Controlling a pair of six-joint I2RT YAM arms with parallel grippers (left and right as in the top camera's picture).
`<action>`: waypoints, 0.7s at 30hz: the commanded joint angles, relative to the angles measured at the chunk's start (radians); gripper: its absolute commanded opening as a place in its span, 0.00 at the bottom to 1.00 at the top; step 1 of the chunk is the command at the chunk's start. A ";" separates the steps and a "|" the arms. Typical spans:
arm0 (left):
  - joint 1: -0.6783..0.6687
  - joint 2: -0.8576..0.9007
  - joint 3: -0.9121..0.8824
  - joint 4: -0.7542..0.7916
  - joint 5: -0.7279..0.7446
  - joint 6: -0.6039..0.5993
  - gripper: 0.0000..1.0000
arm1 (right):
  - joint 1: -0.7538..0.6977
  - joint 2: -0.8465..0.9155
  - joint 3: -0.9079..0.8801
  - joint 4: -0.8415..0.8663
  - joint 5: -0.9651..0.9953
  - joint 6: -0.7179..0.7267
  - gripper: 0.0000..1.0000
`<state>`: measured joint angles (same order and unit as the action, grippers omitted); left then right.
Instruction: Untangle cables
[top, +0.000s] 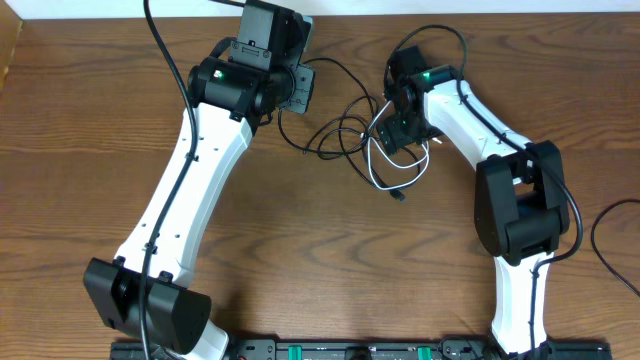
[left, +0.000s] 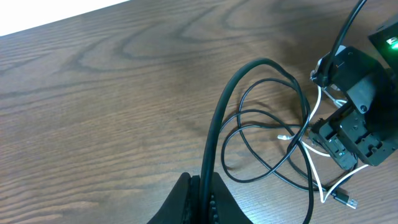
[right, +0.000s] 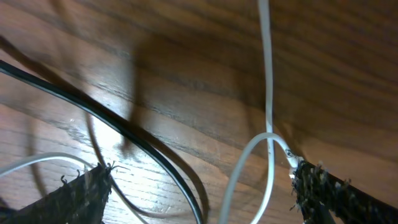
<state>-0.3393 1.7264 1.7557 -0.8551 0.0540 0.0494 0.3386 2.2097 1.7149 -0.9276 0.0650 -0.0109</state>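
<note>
Your left pincer (left: 199, 200) is clamped shut on the black cable (left: 214, 137), holding that end up, likely so you can trace where its loops cross. Beyond it on the surface (left: 93, 93), your right pincer (right: 199, 174) stands wide open astride the white cable (right: 267, 74), gripping nothing, probably placed to take it.

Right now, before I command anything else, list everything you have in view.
table: one, brown wood, under everything.
black cable: one, black, looped mid-table, one stretch rising into the left gripper.
white cable: one, white, crossing the black cable, under the right gripper.
base rail: one, black with green spots, along the near edge.
left arm: one, white with black joints, reaching in from the near edge.
right arm: one, same colours, reaching in opposite.
left gripper: one, black, shut on the black cable.
right gripper: one, black, open, both cables between its fingers.
</note>
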 joint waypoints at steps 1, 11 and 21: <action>0.002 -0.002 -0.007 -0.004 0.005 0.002 0.07 | -0.005 -0.014 -0.016 0.020 0.000 0.011 0.91; 0.002 -0.002 -0.007 -0.004 0.005 0.002 0.07 | -0.008 -0.014 -0.016 0.069 0.002 0.024 0.92; 0.002 -0.002 -0.007 -0.004 0.006 0.002 0.07 | -0.013 -0.014 -0.016 0.113 0.050 0.182 0.90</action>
<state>-0.3393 1.7264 1.7557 -0.8566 0.0540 0.0494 0.3321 2.2097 1.7054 -0.8230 0.0937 0.0940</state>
